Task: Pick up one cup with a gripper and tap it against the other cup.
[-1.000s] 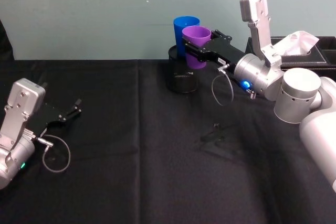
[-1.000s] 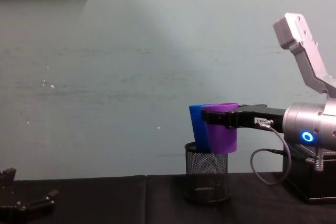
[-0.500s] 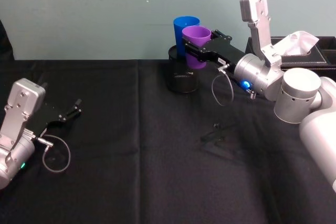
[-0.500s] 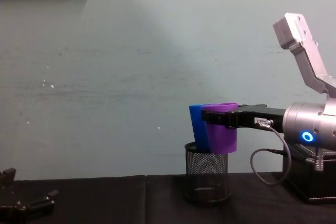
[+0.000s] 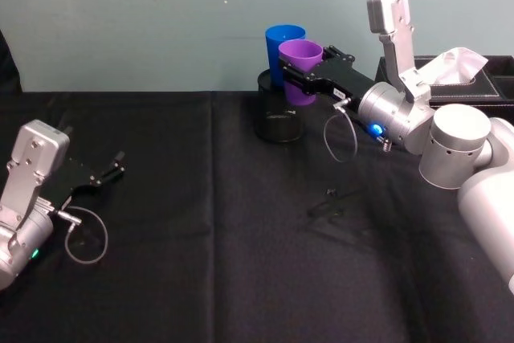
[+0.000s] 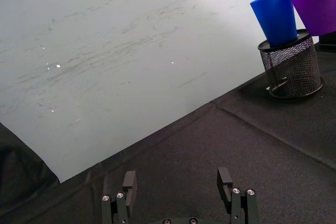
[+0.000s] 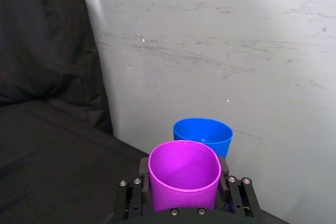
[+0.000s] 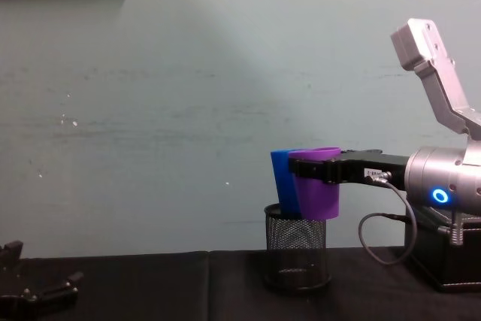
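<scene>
right tool (image 5: 294, 79) clamped on smooth tapered purple tumbler (image 5: 300, 60), airborne just beside blue tumbler (image 5: 281, 41) in wire-mesh holder (image 5: 277, 123); left tool (image 5: 112, 171) parked near-left, fingers spread.

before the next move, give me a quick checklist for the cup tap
1. Grip: the right gripper has a finger on each side of the purple cup and holds it above the table. ok
2. Purple cup's pose: about upright, rim up. ok
3. Target: the blue cup sits just beyond the purple cup. ok
4. Target's footing: the blue cup leans inside the mesh holder rather than standing on the table, so a tap may rock it. cannot tell
5. Contact: the cups overlap in the head and chest views, so whether they touch or have a gap is unclear. cannot tell
6. Left gripper: open, low at the table's left, away from the cups. ok
</scene>
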You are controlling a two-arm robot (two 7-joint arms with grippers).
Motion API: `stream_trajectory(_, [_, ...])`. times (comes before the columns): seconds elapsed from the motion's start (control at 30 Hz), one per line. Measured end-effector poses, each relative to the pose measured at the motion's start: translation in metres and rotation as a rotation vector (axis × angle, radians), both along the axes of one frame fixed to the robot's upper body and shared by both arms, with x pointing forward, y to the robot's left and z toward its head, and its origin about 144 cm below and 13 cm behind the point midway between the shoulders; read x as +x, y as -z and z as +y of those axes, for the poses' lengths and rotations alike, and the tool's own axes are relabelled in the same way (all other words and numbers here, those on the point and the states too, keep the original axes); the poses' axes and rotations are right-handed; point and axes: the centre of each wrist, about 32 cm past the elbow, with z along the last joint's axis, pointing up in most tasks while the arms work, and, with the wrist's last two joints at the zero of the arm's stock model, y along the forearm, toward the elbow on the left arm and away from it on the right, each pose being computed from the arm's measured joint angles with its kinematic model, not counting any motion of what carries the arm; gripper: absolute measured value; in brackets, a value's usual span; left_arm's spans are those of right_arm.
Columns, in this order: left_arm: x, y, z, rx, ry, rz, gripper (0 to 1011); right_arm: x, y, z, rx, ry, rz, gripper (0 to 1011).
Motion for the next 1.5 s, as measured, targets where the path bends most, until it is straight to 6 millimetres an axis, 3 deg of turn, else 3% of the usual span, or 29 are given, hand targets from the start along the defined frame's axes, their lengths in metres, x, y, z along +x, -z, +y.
stream_trajectory(1.0, [0.000,0.000,0.000,0.000,0.000,0.000,1000,-0.002,-0.003,0.001,0.007,-0.006,-0.017,731])
stream_trajectory(1.5, [0.000,0.000,0.000,0.000,0.000,0.000,1000,-0.024,-0.010,0.000,0.024,-0.041,-0.025,731])
